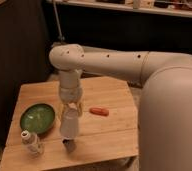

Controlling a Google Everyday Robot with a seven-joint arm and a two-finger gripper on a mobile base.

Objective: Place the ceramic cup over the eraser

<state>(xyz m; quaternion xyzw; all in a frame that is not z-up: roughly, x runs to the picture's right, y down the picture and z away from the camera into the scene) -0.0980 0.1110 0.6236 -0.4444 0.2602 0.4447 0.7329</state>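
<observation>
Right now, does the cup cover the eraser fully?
No, the eraser shows on the table just below the cup, which the gripper holds from above.

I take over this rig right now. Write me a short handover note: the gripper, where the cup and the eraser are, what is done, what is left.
Gripper: over the front part of the wooden table, shut on the ceramic cup, which hangs below it.
Eraser: on the table just under the cup, not covered.
Done: cup grasped and lined up above the eraser.
Left: lower the cup over the eraser, then release.
Nearby: green bowl, white bottle, orange-red piece.
</observation>
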